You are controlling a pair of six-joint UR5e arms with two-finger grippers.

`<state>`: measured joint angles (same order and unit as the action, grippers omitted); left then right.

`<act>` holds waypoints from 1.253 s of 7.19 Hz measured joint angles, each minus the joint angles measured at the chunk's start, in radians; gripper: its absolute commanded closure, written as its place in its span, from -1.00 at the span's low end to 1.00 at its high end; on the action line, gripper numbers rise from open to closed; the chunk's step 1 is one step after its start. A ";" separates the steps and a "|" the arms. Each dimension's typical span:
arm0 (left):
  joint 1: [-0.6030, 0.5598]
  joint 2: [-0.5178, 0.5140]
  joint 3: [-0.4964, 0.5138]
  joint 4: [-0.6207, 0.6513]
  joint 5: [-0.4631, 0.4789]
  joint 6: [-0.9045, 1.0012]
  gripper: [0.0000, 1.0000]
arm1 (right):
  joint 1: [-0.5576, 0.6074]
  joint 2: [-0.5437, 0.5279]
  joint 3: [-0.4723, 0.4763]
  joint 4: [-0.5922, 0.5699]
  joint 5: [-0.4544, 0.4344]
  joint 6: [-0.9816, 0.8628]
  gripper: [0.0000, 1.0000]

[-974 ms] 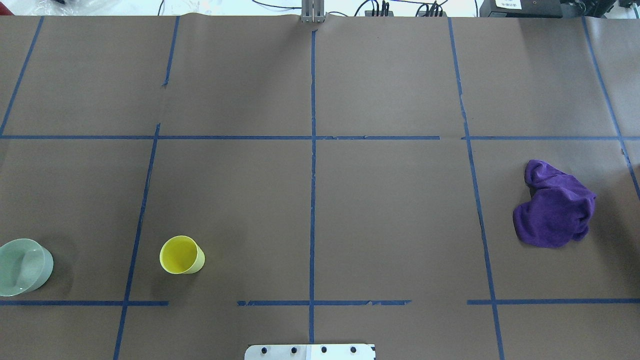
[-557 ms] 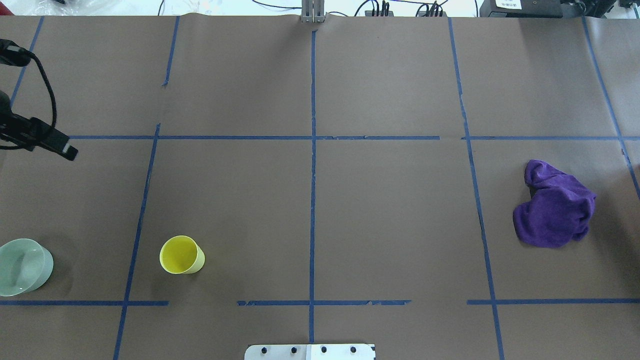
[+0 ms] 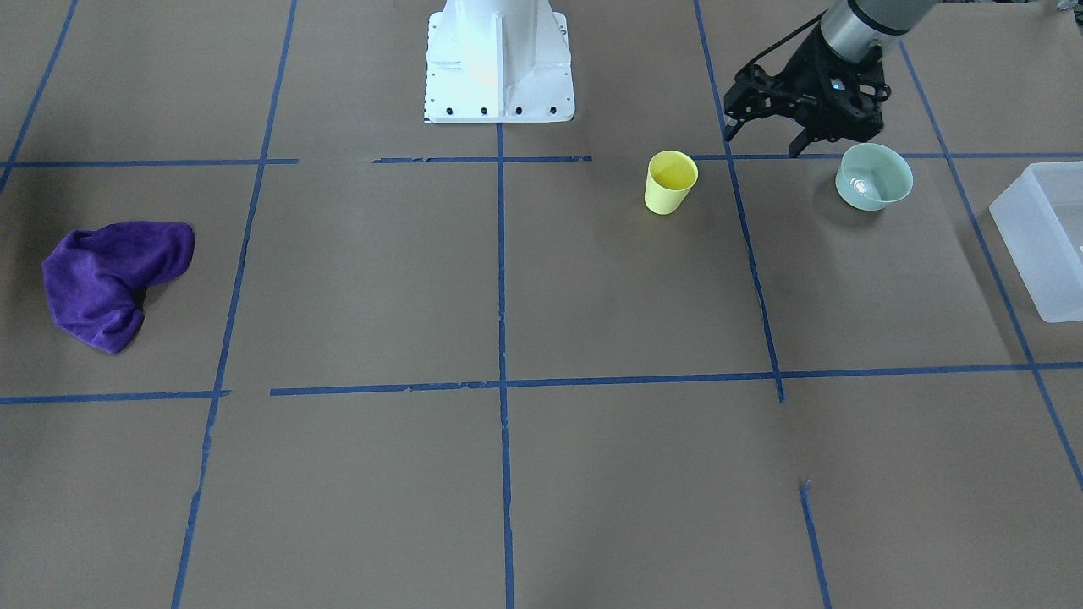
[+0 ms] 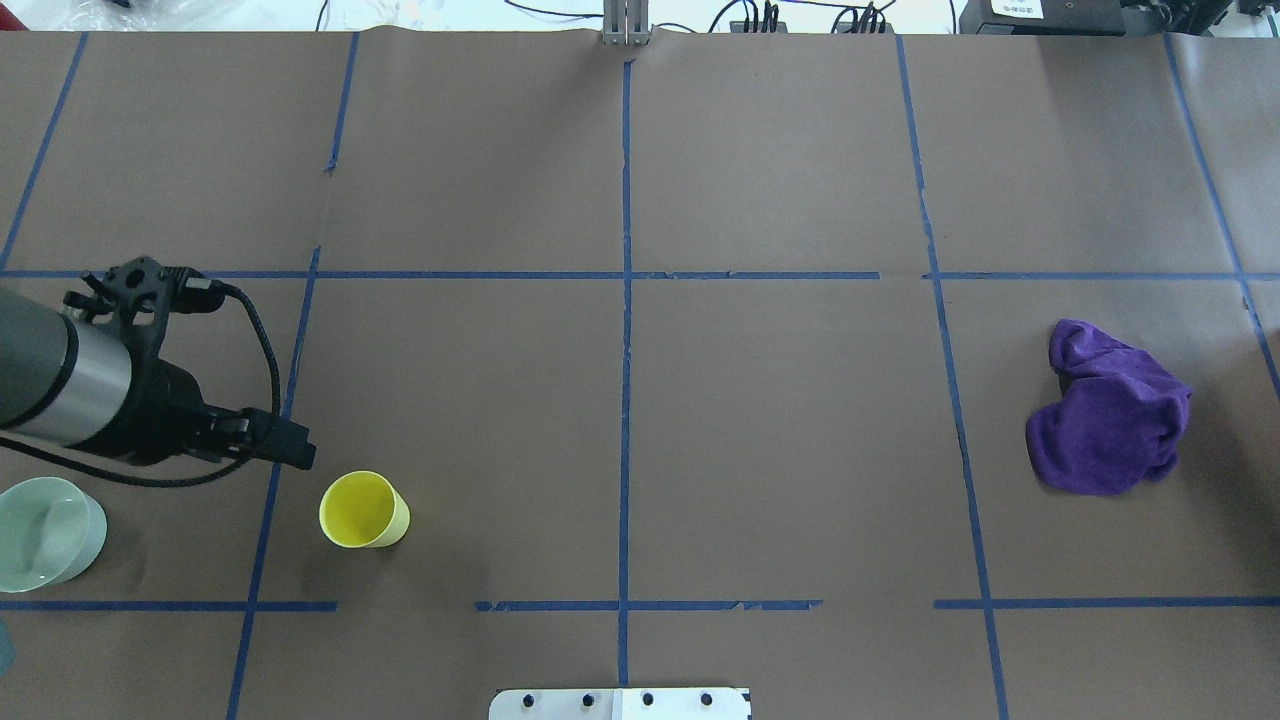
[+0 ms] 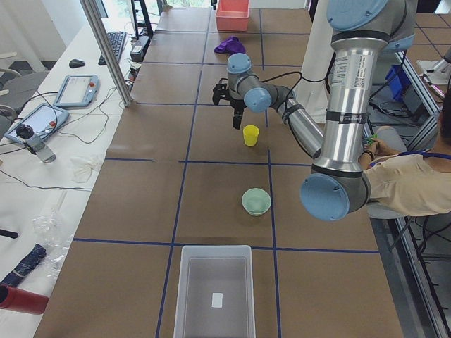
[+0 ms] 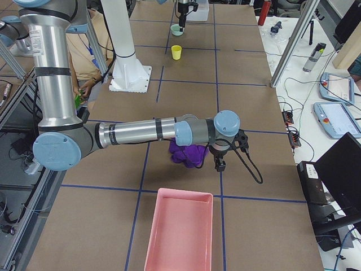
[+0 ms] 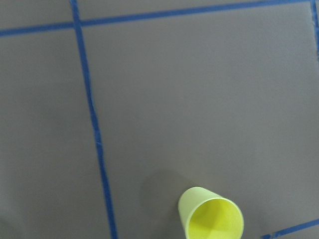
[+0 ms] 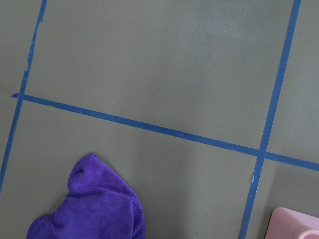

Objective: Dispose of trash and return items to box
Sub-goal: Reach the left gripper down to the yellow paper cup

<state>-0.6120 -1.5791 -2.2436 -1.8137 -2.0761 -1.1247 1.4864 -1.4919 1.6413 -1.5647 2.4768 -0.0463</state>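
On the counter, brown paper crossed by blue tape lines. Standing upright on the robot's left side, the yellow cup, mouth up, nothing inside. Farther out to the left and apart from it, the mint-green bowl, also upright. At the left end of the counter, well apart from both, the translucent box, with a small white patch on its floor in the left side view. Cup and bowl both outside the box.

Hanging above the counter near the cup, the left arm, with the left jaws spread open, gripping nothing, touching neither cup nor bowl. In the left wrist view, the cup at the lower edge, near a tape line.

On the right side, a crumpled purple cloth; beside it, toward the right end, the right arm. Right jaws spread open. Near the cloth, at the right end, a pink tray.
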 measured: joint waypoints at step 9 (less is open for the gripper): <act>0.128 -0.042 0.217 -0.120 0.146 -0.125 -0.93 | -0.010 0.002 0.009 0.000 0.001 -0.004 -1.00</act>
<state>-0.4841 -1.6216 -2.0270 -1.9336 -1.9301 -1.2498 1.4762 -1.4895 1.6506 -1.5647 2.4774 -0.0501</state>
